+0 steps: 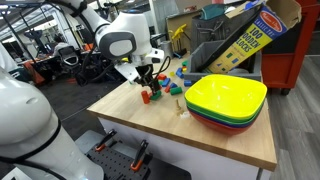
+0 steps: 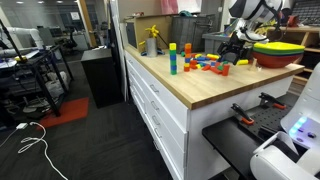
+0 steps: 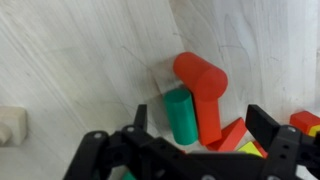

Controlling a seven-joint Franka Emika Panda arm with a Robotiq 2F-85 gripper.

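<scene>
Workshop, pale wooden tabletop [image 3: 70,50]: jaws spread wide, empty, hovering over a red cylinder [image 3: 200,75] touching a green cylinder [image 3: 180,118]. Looks light, stiff, smooth; pinch across its round sides, mid-length.

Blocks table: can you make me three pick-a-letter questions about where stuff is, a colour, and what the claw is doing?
1. Where does the stack of bowls stand? A on the wooden table; B on the floor; C in a drawer.
2. What colour is the top bowl? A blue; B yellow; C black.
3. How is the gripper? A shut on a bowl; B shut on a green block; C open, holding nothing.
Answers: 1 A, the bowls rest on the tabletop. 2 B, the uppermost one is yellow. 3 C, its jaws stand apart over the red cylinder.
</scene>
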